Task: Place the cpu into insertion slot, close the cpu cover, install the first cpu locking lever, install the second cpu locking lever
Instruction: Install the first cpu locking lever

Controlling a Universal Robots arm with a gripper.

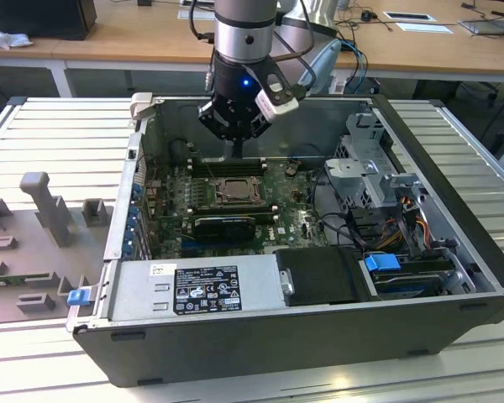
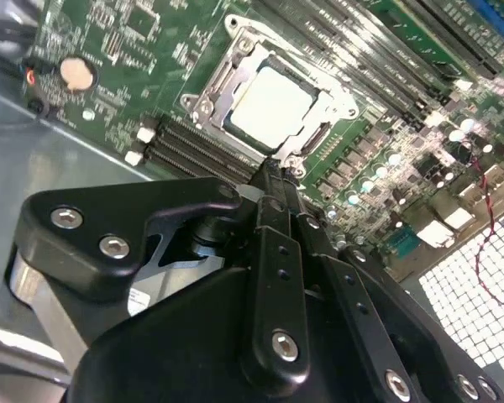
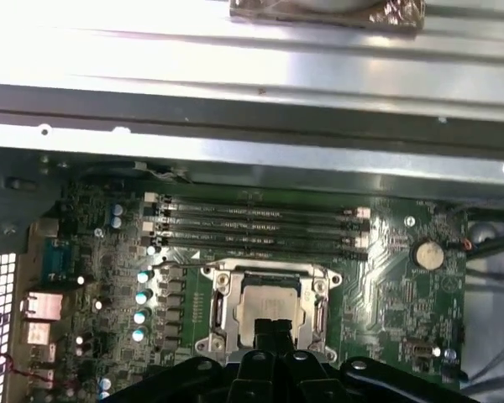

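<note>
Now gripper near seated cpu

Silver-grey arm with a blue-lit black wrist and black gripper studded with silver screws

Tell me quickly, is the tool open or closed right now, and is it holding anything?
Tool: closed, holding nothing that shows, with its tip at the edge of the cpu cover.
</note>
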